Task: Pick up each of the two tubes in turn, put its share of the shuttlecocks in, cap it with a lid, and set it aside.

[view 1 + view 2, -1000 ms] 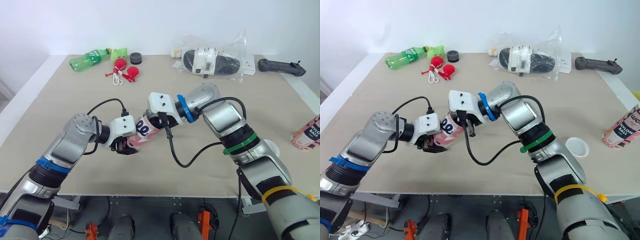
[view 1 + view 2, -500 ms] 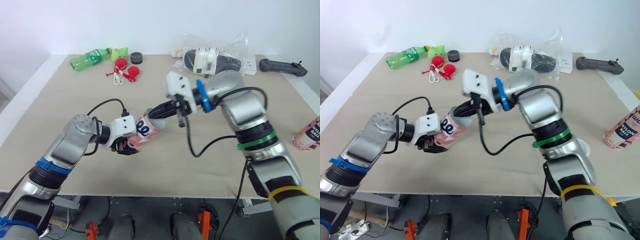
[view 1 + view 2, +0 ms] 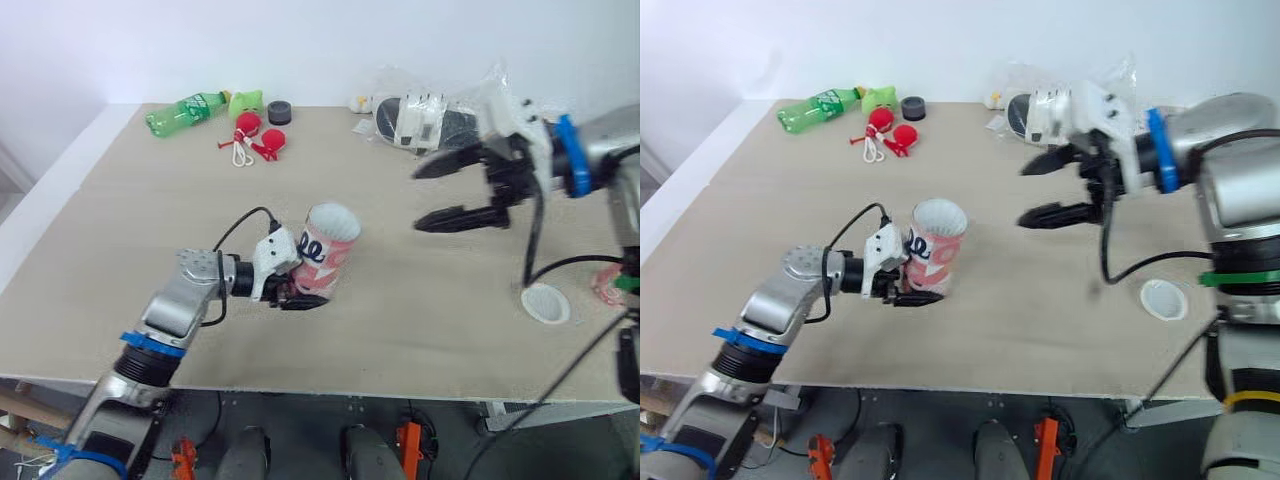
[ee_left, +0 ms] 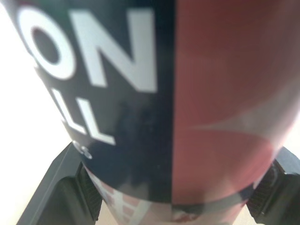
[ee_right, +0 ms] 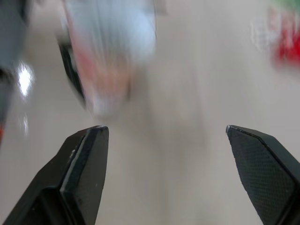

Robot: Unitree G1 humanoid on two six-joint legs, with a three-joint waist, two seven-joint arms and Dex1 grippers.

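Tube (image 3: 328, 250) stands almost upright in the middle of the table (image 3: 150, 200), a little to the near side, with its open mouth up and leaning slightly to the right. My left gripper (image 3: 305, 292) is clamped on its lower part, one finger on each side, as the left wrist view shows. I cannot tell if its bottom touches the table, or what is inside.

My right gripper (image 3: 417, 201) hangs in the air to the right of the tube and well apart from it, its two fingers spread wide with nothing between them. They point to the left, toward the tube.

The white lid (image 3: 546, 303) lies flat on the table at the near right, lower than my right gripper and to its right. So the right arm is clearly the nearer one, and the left is busy. I think the next move calls for turning the right gripper down and away from the tube to reach the lid.

The table is flat around the lid, but the other pink tube is close on its right, so there is good room only to the left. The plastic bag (image 3: 430, 110) lies at the far side, well apart.
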